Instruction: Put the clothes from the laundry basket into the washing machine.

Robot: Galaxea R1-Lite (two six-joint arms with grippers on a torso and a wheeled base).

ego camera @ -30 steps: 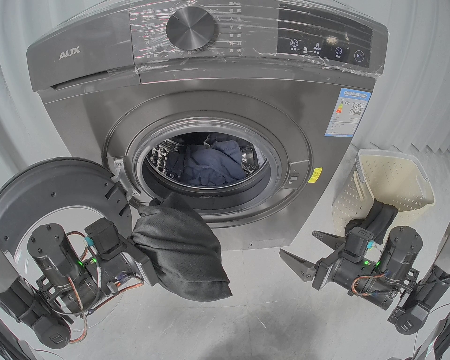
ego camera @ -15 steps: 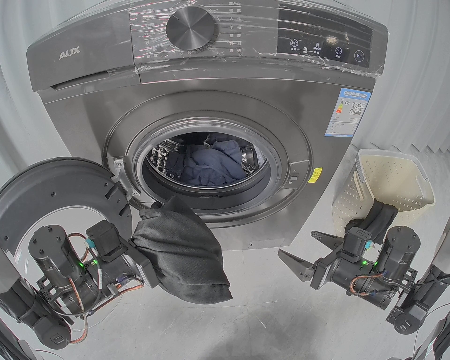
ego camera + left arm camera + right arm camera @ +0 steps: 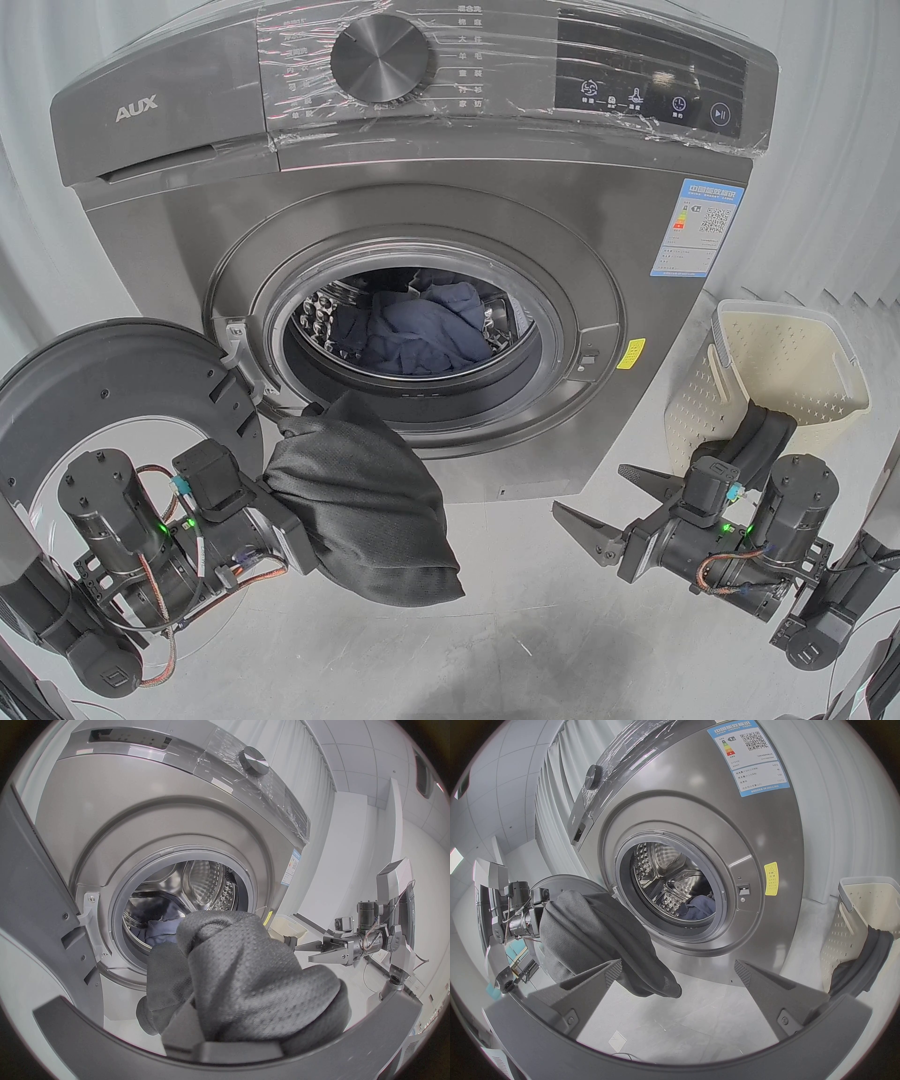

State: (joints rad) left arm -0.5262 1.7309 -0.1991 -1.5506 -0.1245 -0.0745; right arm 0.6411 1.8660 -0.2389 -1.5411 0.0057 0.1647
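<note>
My left gripper (image 3: 289,531) is shut on a dark grey garment (image 3: 361,502), held low in front of the washing machine's open drum mouth (image 3: 412,328). The cloth bulges over its fingers and hides them (image 3: 248,982). Blue clothes (image 3: 417,328) lie inside the drum. The white laundry basket (image 3: 797,366) stands to the right of the machine, and a dark garment (image 3: 764,436) hangs over its front rim. My right gripper (image 3: 591,492) is open and empty, hanging low in front of the basket and pointing toward the machine (image 3: 677,963).
The round machine door (image 3: 103,375) is swung open on the left, right behind my left arm. Bare grey floor (image 3: 525,600) lies between the two arms. Pale curtains hang behind the machine and the basket.
My right gripper has edged slightly to the left, still open. The left gripper and its grey garment have stayed almost still.
</note>
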